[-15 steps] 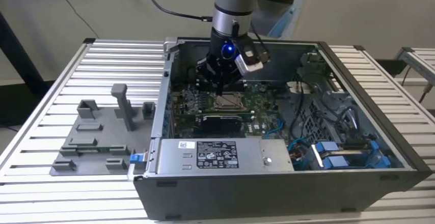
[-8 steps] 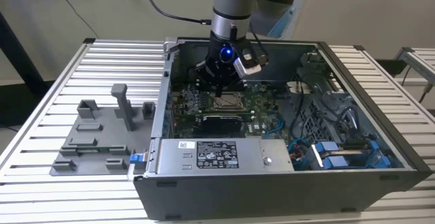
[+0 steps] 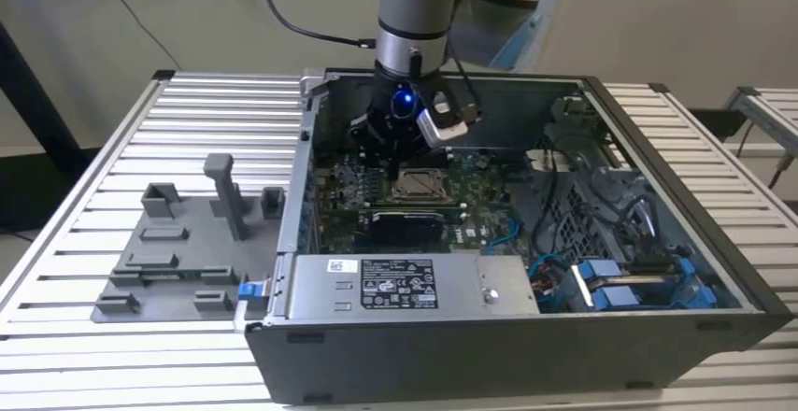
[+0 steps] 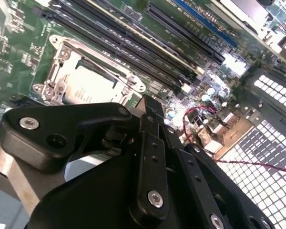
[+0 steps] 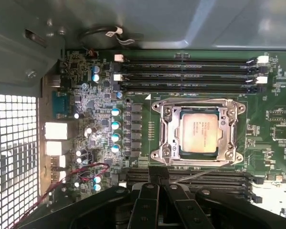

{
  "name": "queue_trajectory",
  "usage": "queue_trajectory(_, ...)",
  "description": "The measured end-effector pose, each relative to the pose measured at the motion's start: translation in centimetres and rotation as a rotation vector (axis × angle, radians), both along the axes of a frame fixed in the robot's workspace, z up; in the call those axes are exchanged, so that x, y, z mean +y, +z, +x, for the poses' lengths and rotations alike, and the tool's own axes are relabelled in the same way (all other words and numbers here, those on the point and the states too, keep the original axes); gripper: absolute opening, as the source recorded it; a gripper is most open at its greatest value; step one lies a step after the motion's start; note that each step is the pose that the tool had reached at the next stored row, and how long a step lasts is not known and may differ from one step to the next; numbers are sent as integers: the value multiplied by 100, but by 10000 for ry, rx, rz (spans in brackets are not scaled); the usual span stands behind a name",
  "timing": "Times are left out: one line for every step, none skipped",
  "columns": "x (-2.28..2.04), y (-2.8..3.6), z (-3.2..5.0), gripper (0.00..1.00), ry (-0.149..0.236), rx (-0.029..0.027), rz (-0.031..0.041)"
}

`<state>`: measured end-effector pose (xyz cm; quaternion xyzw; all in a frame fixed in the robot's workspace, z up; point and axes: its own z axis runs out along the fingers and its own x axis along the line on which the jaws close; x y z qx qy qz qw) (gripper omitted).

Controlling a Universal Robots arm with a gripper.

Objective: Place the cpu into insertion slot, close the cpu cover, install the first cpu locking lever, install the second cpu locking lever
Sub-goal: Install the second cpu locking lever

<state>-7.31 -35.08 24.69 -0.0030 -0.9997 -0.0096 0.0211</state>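
Seemingly seated, cpu (image 5: 199, 133) in insertion slot (image 5: 163, 134), cpu cover (image 5: 231, 106) closed, print unreadable.

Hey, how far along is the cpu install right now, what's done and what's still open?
Done: the cpu sits in the insertion slot, and the cpu cover lies closed around it in the first wrist view. In hand: nothing; the gripper is shut and empty above the motherboard beside the socket. Left: whether either locking lever is latched I cannot tell from these views.
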Motion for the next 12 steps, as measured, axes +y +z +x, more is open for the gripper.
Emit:
queue_trajectory(0, -10, -11, 11, 0, -14, 0)
queue_trajectory(0, -12, -18, 11, 0, -19, -1)
queue_trajectory(0, -9, -22, 11, 0, -17, -2)
queue_trajectory(0, 25, -22, 11, 1, -18, -1)
queue_trajectory(0, 67, -22, 11, 1, -19, 1)
queue_trajectory(-1, 108, -22, 11, 1, -12, 0)
queue_trajectory(-4, 130, -21, 11, 2, -8, 0)
queue_trajectory(-14, 139, -15, 11, 1, -2, 2)
queue_trajectory(-24, 141, -1, 11, 0, 8, 2)
queue_trajectory(-33, 144, 22, 11, 0, 20, 0)
queue_trajectory(-41, 144, 48, 11, 1, 27, 2)
queue_trajectory(-50, 145, 73, 11, 1, 32, 5)
